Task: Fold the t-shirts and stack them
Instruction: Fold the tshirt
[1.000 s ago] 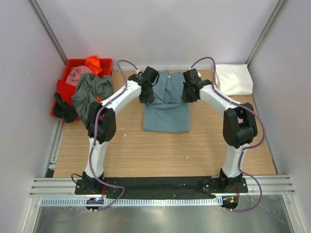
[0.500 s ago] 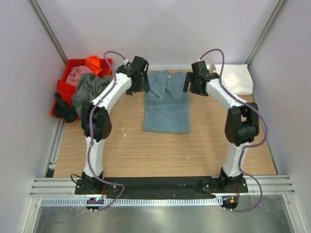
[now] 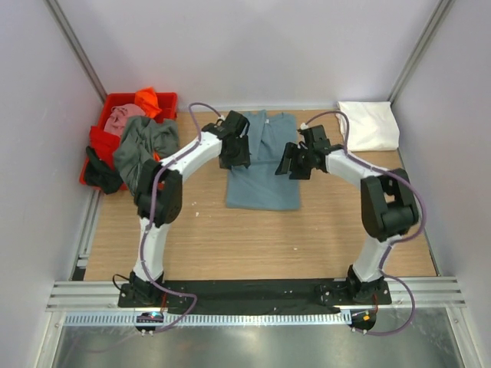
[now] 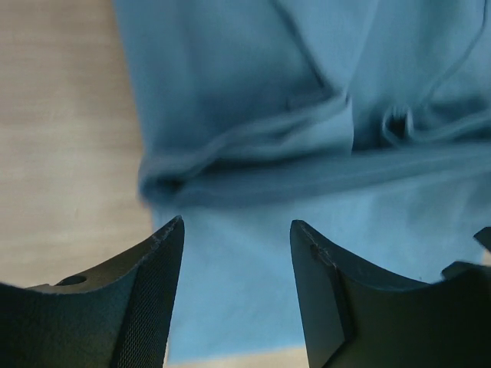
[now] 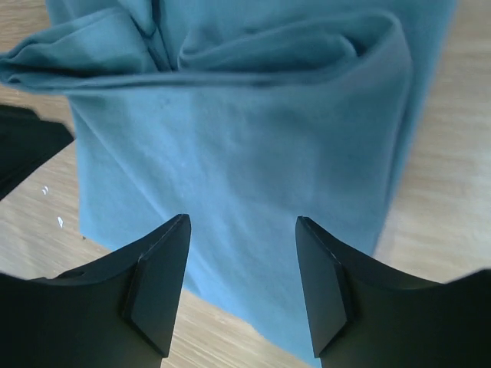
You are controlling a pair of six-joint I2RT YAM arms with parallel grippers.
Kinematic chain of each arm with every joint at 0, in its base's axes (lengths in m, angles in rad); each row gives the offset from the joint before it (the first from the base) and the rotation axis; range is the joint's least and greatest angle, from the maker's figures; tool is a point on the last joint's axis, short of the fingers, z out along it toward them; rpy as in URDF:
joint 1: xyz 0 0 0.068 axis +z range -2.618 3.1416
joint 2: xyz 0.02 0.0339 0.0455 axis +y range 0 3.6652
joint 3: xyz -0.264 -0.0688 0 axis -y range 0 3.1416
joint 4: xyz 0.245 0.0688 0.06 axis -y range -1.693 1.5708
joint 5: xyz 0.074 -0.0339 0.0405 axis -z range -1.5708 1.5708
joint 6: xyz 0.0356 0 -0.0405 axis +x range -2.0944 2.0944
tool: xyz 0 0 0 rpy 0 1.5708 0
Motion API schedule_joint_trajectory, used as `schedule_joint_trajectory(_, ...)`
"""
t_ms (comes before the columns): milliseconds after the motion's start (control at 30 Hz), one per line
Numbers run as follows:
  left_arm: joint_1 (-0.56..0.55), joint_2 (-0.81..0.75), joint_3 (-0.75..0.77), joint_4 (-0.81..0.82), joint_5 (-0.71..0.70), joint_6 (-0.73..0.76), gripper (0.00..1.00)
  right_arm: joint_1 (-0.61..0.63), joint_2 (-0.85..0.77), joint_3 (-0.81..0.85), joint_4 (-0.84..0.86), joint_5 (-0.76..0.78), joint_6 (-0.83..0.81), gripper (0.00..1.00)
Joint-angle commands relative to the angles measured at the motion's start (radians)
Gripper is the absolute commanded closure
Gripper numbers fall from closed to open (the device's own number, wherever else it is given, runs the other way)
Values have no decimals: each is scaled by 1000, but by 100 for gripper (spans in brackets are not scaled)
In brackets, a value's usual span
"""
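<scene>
A dusty teal-blue t-shirt (image 3: 261,178) lies partly folded on the wooden table, its sleeves turned in over the body. My left gripper (image 3: 235,156) hovers over the shirt's left edge. In the left wrist view the left gripper (image 4: 236,222) is open over the teal cloth (image 4: 253,92) with nothing between its fingers. My right gripper (image 3: 291,165) hangs over the shirt's right edge. The right wrist view shows the right gripper (image 5: 242,218) open and empty above the shirt (image 5: 245,138). A folded white t-shirt (image 3: 370,125) lies at the back right.
A red tub (image 3: 107,101) at the back left holds grey-green (image 3: 144,146), pink (image 3: 123,116) and orange (image 3: 147,98) shirts, with dark cloth (image 3: 101,173) hanging at its front. Grey walls close in the table on three sides.
Both grippers opened and let go of the teal shirt's upper part. They swung out toward the far edge, then came back in over the shirt's left and right edges.
</scene>
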Motion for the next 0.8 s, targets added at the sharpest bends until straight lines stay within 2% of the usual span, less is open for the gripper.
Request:
schedule_joint_trajectory(0,3,116,184,-33,-32,47,42,2,132,176,15,-69,-28,37)
schedule_joint_trajectory(133,24,297,422,-128,-76,79,41,-6,304,433,-97,49,-76,38)
schedule_joint_trajectory(167,32,337,551,-157,-85,81,41,-15,338,487,-134,135,-80,37)
schedule_joint_trajectory(200,43,418,624,-224,-88,81,41,-21,409,604,-222,173,-82,36)
schedule_joint_trajectory(267,75,475,806,-304,-82,73,41,-38,457,702,-275,225,-90,36)
schedule_joint_trajectory(333,96,468,840,-316,-60,73,40,-39,474,794,-329,257,-111,36)
schedule_joint_trajectory(433,95,272,702,-244,-77,84,35,-38,378,779,-332,285,-134,34)
schedule_joint_trajectory(467,93,215,572,-195,-91,82,34,-39,341,753,-323,285,-137,31)
schedule_joint_trajectory(533,90,58,391,-168,-108,73,30,-38,254,629,-288,325,-136,27)
schedule_joint_trajectory(567,90,16,332,-150,-111,67,30,-38,159,572,-272,327,-122,25)
schedule_joint_trajectory(600,90,-30,274,-138,-102,49,29,-38,104,449,-231,328,-116,22)
schedule_joint_trajectory(667,87,-133,108,-100,-70,36,28,-38,-34,315,-179,266,-91,19)
schedule_joint_trajectory(700,84,-162,49,-78,-29,13,28,-38,-70,194,-139,233,-64,19)
schedule_joint_trajectory(767,72,-247,-128,4,28,-5,29,-38,-125,88,-111,126,-38,21)
